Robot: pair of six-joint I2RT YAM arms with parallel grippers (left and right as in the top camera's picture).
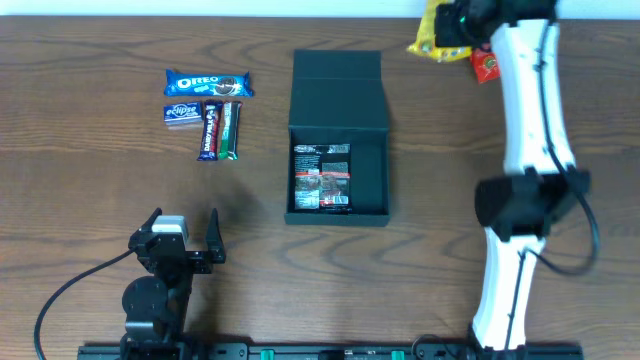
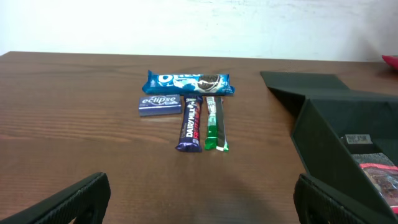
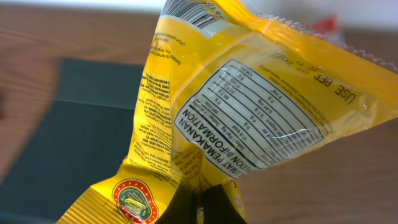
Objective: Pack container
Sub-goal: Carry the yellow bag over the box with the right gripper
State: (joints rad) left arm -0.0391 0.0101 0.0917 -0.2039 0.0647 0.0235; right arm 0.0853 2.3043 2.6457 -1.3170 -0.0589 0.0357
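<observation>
OREO packet (image 2: 188, 81), eclipse box (image 2: 160, 104), DAIRYMILK bar (image 2: 189, 123), NUTRITION INFORMATION bag (image 3: 249, 118)

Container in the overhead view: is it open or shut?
Open. The container has its lid folded back on the table, and dark packets show inside its left half.

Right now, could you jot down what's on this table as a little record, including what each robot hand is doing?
container: open, lid flap folded back, wrapped packets in its left half
left gripper: open, holding nothing
right gripper: shut on yellow packet, off the container's far right corner
snacks left of container: Oreo pack, eclipse pack, Dairy Milk bar, green bar
red packet: near the yellow packet
</observation>
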